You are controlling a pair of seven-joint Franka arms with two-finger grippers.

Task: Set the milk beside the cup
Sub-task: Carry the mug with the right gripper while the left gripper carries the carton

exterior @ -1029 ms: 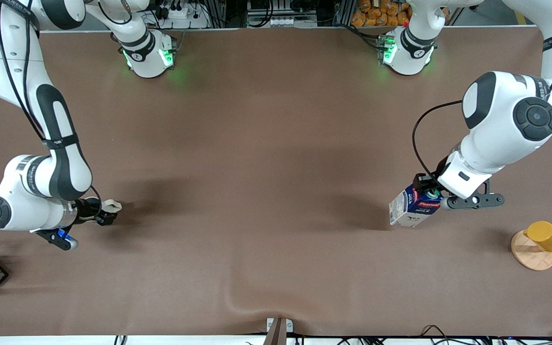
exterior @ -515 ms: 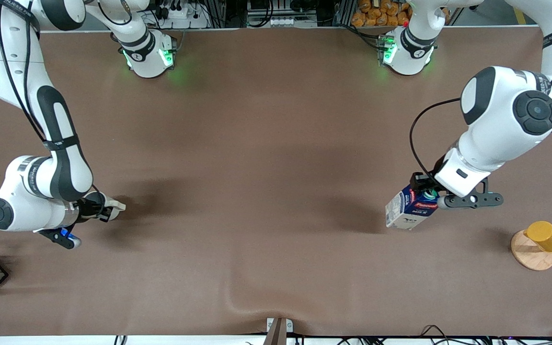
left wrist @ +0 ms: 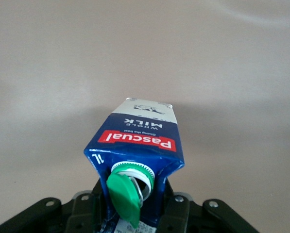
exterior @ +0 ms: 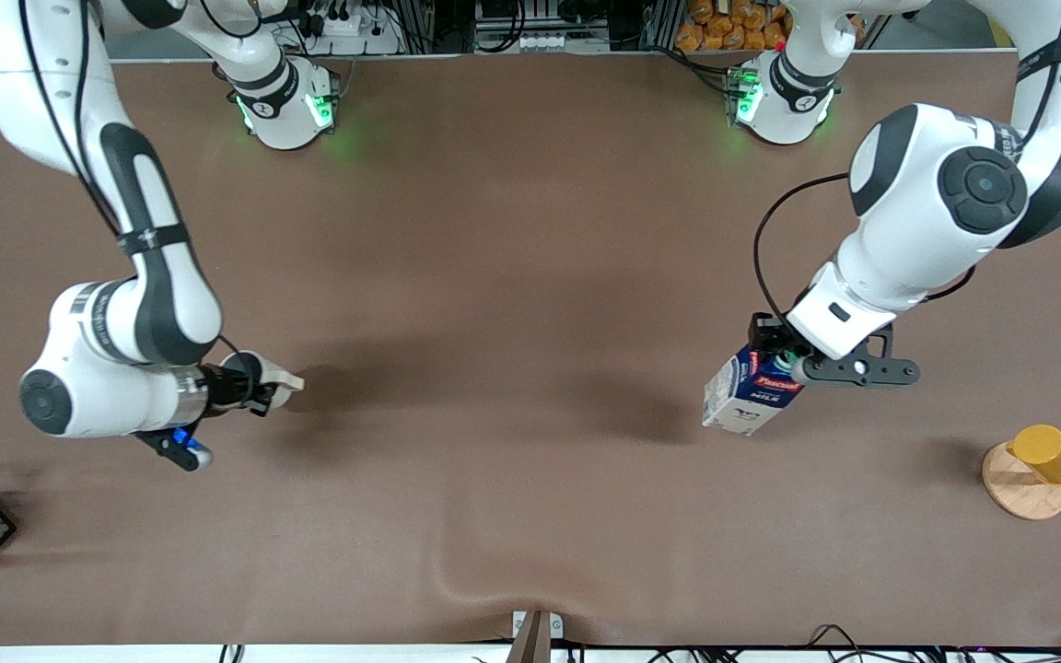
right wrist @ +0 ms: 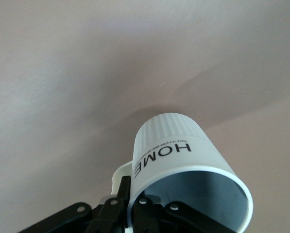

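Blue "Pascual" milk (left wrist: 135,141) carton; white cup (right wrist: 183,170) reads "HOME".

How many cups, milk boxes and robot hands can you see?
Cups: at least 3, white cup in the right hand, yellow cup on a wooden disc, white cup on a black rack
Milk carton: 1, in the left hand
Hands: 2
Total: at least 6
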